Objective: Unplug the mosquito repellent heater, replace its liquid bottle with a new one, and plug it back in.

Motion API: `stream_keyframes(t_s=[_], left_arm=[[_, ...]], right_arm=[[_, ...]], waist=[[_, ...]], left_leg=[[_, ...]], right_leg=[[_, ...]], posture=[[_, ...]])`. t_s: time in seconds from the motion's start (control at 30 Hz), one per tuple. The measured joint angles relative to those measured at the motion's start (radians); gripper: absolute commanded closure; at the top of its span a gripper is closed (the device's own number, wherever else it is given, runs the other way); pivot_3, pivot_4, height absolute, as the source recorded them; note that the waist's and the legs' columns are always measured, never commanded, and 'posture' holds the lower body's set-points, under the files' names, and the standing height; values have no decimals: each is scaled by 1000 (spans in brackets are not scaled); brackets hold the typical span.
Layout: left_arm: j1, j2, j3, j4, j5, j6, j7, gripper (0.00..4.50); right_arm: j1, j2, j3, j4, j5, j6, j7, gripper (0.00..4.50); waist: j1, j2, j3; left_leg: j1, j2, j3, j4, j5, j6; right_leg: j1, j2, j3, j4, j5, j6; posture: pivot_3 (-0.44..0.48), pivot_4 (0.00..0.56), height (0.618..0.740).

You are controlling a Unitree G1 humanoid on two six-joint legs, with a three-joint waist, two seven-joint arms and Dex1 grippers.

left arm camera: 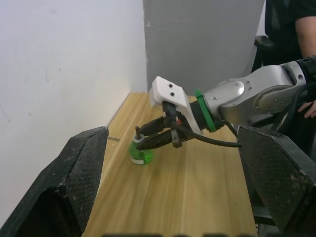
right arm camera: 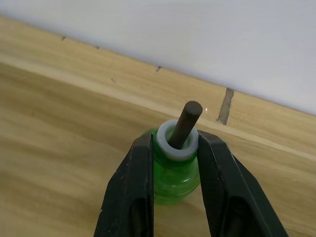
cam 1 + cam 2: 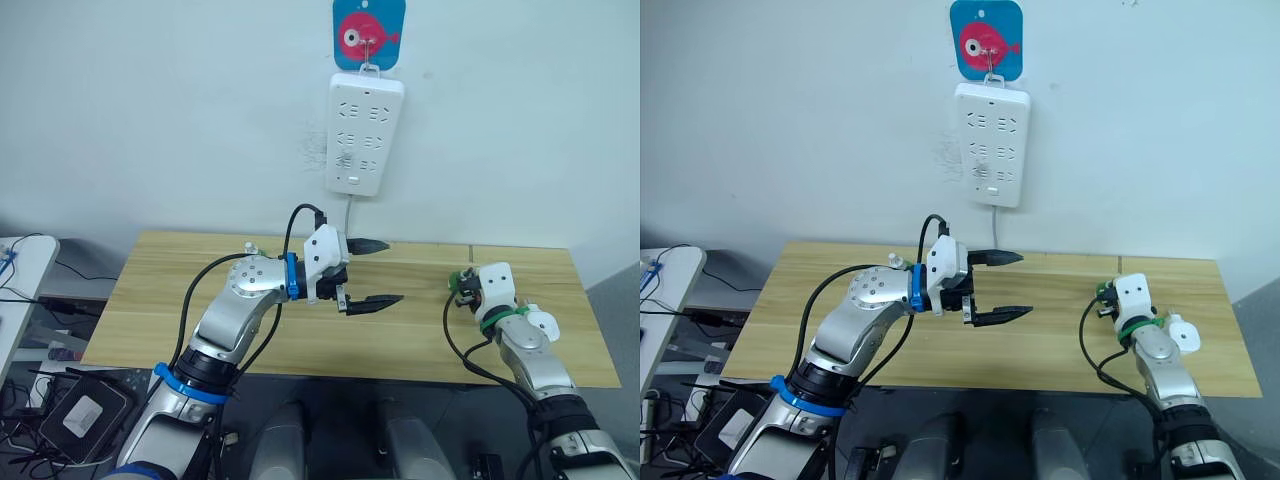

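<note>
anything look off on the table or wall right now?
Nothing spilled or broken. The green bottle stands upright on the table, wick straight, with the right claw shut on its neck. The left claw hangs open with nothing in it. The power strip hangs straight on the wall, with nothing plugged into its sockets.

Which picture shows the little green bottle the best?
The right wrist view: the green bottle sits up close between the right gripper fingers, dark wick poking from its white collar. The left wrist view shows it smaller, standing on the table. The eye views catch just a green speck.
</note>
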Motion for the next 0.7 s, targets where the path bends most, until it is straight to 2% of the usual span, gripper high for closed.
stream_keyframes(t_s=[0.03, 0.1, 0.2, 0.27, 0.3, 0.43, 0.57, 0.7], left_arm=[[0, 0, 0, 2, 1, 0, 0, 0], [0, 0, 0, 2, 2, 0, 0, 0], [1, 1, 1, 2, 4, 0, 4, 0], [12, 0, 5, 1, 8, 1, 28, 0], [26, 0, 6, 1, 13, 1, 44, 0], [166, -16, 28, 42, 78, -39, 161, 0], [373, -58, 107, 82, 177, -141, 379, 0], [512, -111, 205, 87, 248, -213, 599, 0]], right_arm=[[-1, 7, -11, 7, -1, -1, 3, 2658], [0, 18, -22, 12, -2, -1, 15, 1849], [8, 19, -38, -4, -6, 0, 29, 911], [25, 14, -48, -63, -15, 6, 38, 220], [31, 9, -49, -95, -21, 11, 42, 35], [47, -23, -49, -275, -47, 81, 51, 35], [24, -16, -12, -544, 57, 304, 151, 35], [-29, -13, 60, -725, 142, 496, 236, 35]], waist=[[0, 0, 0], [0, 0, 0], [0, 0, 0], [1, 0, 0], [-1, 0, 0], [-4, 1, 0], [-4, 1, 0], [4, 1, 1]], left_leg=[[0, 0, 0, 0, 0, 0], [0, 0, 0, 0, 0, 0], [0, 0, 0, 0, 0, 0], [0, 0, -1, 0, 0, 0], [0, 0, 0, 0, 0, 0], [1, 1, -2, -1, 0, 0], [1, 2, -10, -1, 0, 0], [1, 1, -13, 0, 0, 0]], right_leg=[[0, 0, 0, 0, 0, 0], [0, 0, 0, 0, 0, 0], [0, 0, 0, 0, 0, 0], [0, -1, 0, 0, 0, 0], [0, -1, 0, 0, 0, 0], [0, -1, 0, 1, 0, 0], [0, -2, -1, 1, 0, 0], [2, -5, -3, 0, 0, 0]], posture=[[48, 230, 740], [50, 233, 740], [50, 233, 740], [51, 237, 740], [51, 242, 740], [30, 257, 740], [37, 277, 740], [66, 299, 740]])
